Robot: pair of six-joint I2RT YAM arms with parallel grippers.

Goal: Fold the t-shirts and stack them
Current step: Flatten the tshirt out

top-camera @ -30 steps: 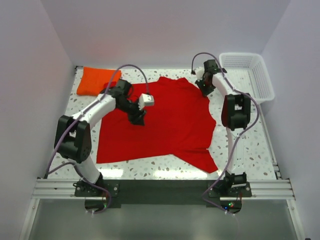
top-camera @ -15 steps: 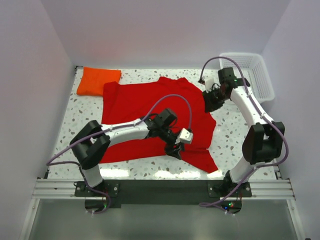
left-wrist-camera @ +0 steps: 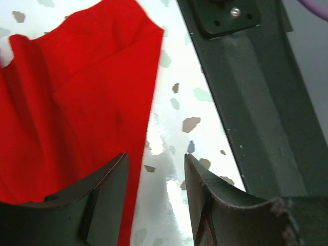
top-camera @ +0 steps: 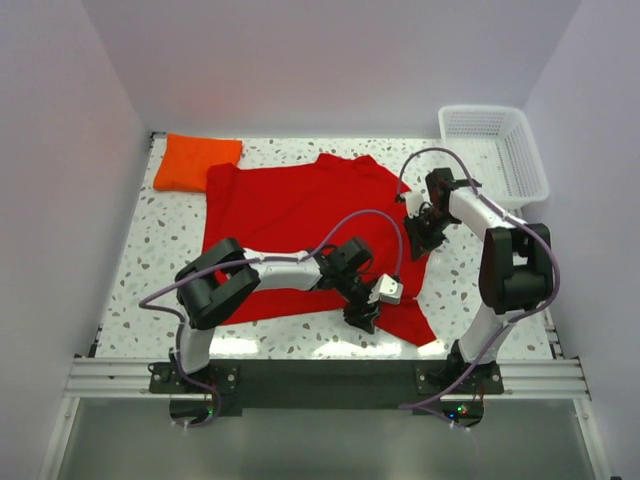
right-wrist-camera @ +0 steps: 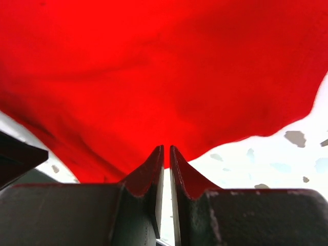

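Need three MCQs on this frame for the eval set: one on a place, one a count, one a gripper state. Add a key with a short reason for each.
1. Where on the table does the orange t-shirt lie?
A. far left corner
B. near right corner
C. between the arm bases

2. How many t-shirts are on the table?
A. one
B. two
C. three

3. The left gripper, at the near hem of the red t-shirt, is:
A. open
B. shut on cloth
C. out of view

Key:
1 A, it sits at the far left in the top view.
2 B, one orange and one red.
3 A, its wrist view shows a clear gap with table behind it.
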